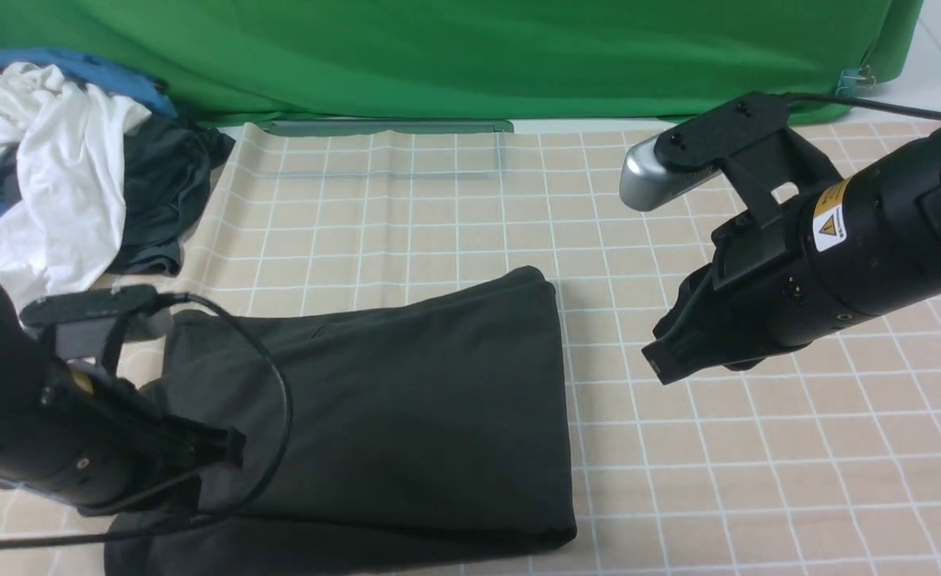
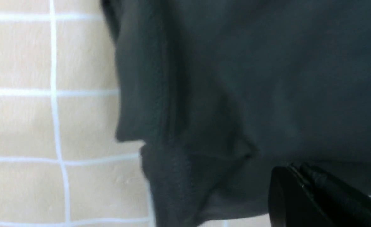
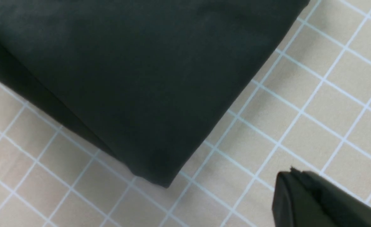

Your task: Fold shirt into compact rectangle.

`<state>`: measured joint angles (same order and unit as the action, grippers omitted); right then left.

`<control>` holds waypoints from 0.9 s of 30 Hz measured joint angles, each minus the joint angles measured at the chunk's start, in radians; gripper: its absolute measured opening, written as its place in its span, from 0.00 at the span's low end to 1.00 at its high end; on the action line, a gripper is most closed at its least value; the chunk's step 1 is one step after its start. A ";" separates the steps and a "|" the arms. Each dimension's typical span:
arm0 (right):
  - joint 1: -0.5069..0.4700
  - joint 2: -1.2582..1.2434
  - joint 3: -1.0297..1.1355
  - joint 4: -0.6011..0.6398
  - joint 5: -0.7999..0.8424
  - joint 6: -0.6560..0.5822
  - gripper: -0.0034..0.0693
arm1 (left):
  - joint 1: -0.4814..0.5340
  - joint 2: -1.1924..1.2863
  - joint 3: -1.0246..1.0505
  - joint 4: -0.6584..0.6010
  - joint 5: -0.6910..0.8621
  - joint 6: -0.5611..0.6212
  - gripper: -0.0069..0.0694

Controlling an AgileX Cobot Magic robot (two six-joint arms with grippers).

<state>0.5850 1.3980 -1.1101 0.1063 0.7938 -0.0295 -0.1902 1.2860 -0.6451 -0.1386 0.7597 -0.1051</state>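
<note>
checked cloth (image 1: 758, 448) | shirt (image 1: 406, 400) folded flat | left tool (image 1: 226, 448) closed – right tool (image 1: 662, 360) closed, empty

Shirt (image 1: 406, 400) by the left claw (image 1: 230, 448): plain black, no print showing. Mat (image 1: 758, 448) under the right claw (image 1: 662, 360): beige, white grid lines. Pile (image 1: 62, 184) beyond the left claw: white, blue, dark grey cloth. Backdrop (image 1: 438, 56): green. Both claws black.

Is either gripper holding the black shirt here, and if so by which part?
The right gripper is shut, off to the side of the shirt, holding nothing. The left gripper is shut over the shirt's left part; it pinches no cloth.
</note>
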 joint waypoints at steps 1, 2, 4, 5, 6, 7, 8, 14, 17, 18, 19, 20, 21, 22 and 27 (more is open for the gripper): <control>0.000 0.000 0.000 0.000 0.000 0.000 0.10 | 0.000 0.010 0.020 0.010 -0.014 -0.017 0.12; 0.000 0.000 0.000 0.000 0.000 0.000 0.10 | 0.000 0.025 0.036 0.017 -0.024 -0.028 0.12; 0.000 0.000 0.000 0.001 0.000 0.000 0.10 | 0.000 0.057 0.068 0.025 -0.040 -0.041 0.12; 0.000 0.000 0.000 0.001 0.000 0.001 0.10 | 0.000 0.087 0.085 0.026 -0.051 -0.048 0.12; 0.000 0.000 0.000 0.001 0.000 0.001 0.10 | 0.000 0.106 0.094 0.027 -0.053 -0.052 0.12; 0.000 0.000 0.000 0.001 0.000 0.001 0.10 | 0.000 0.115 0.095 0.029 -0.050 -0.054 0.12; 0.000 0.000 0.000 0.001 0.003 0.004 0.10 | 0.000 0.124 0.093 0.028 -0.043 -0.058 0.12; 0.000 0.000 0.000 0.002 0.029 0.055 0.12 | 0.000 0.076 0.073 0.036 -0.004 -0.065 0.12; -0.001 0.005 0.000 0.002 0.043 0.088 0.16 | 0.000 -0.016 0.042 0.040 0.035 -0.067 0.12; -0.004 0.010 0.000 0.003 0.043 0.105 0.19 | 0.000 -0.054 0.030 0.040 0.051 -0.068 0.12; -0.010 0.017 0.000 0.003 0.044 0.116 0.21 | 0.000 -0.076 0.023 0.040 0.060 -0.068 0.12; -0.013 0.021 0.000 0.004 0.044 0.121 0.23 | 0.000 -0.099 0.016 0.040 0.069 -0.068 0.12; -0.034 0.044 -0.001 0.008 0.043 0.142 0.28 | 0.000 -0.160 0.006 0.040 0.088 -0.068 0.12; -0.052 0.064 -0.002 0.009 0.041 0.151 0.32 | 0.000 -0.197 0.004 0.040 0.098 -0.068 0.12; -0.122 0.188 -0.027 0.126 0.030 0.126 0.47 | 0.000 -0.347 0.002 0.026 0.164 -0.065 0.12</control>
<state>0.4628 1.5861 -1.1371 0.2323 0.8237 0.0964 -0.1902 0.9387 -0.6428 -0.1130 0.9241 -0.1702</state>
